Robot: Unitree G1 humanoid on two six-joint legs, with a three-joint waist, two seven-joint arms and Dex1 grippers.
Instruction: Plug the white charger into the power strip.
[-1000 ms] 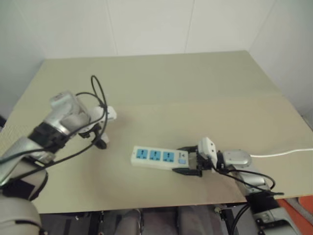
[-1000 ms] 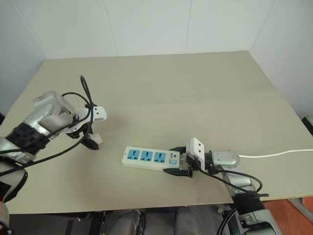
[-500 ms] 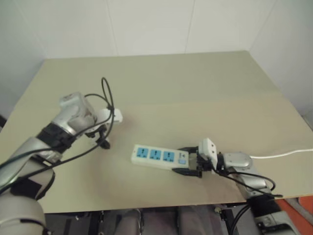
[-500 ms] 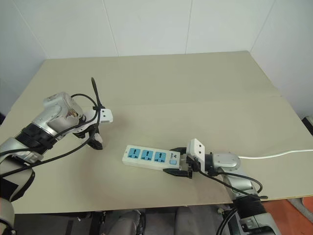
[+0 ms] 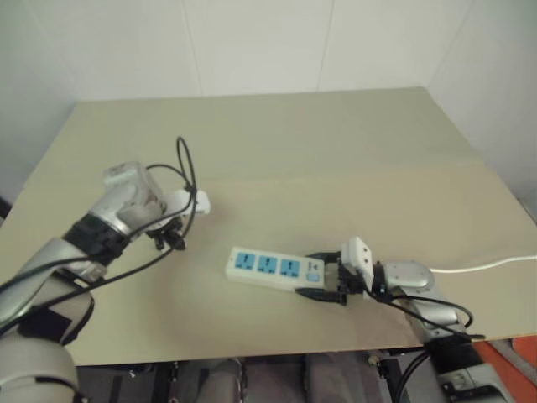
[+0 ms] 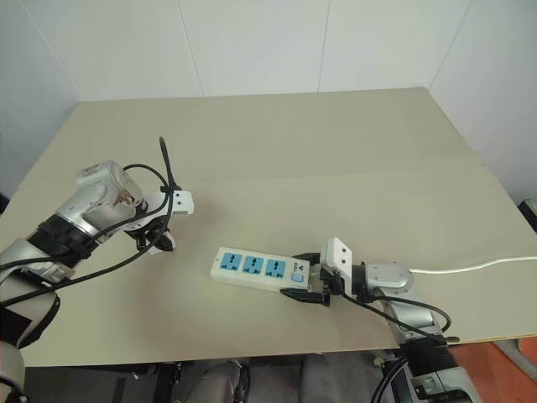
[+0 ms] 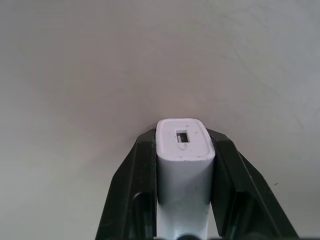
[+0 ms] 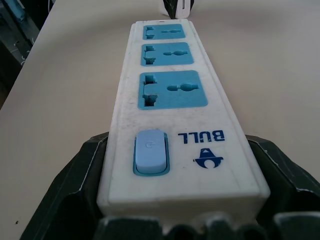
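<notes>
The white charger (image 7: 185,160) stands on the tan table at the left, its slotted end face up. My left gripper (image 7: 185,139) points down over it, shut, one black finger pressed to each side of the charger. The power strip (image 5: 273,267) lies flat near the table's front, a little right of the left gripper (image 5: 169,238), its three blue sockets facing up. My right gripper (image 5: 324,282) lies level, shut on the strip's switch end (image 8: 150,152), with a finger (image 8: 75,185) along each side.
The strip's thin white cord (image 5: 487,264) runs off to the right over the table. The table's front edge (image 5: 252,353) lies just below the strip. A black cable loop (image 5: 186,168) arches over my left wrist. White walls close off the back.
My left gripper's fingers have closed on the charger; a second ago they stood open around it. The right gripper and the power strip have stayed put.
</notes>
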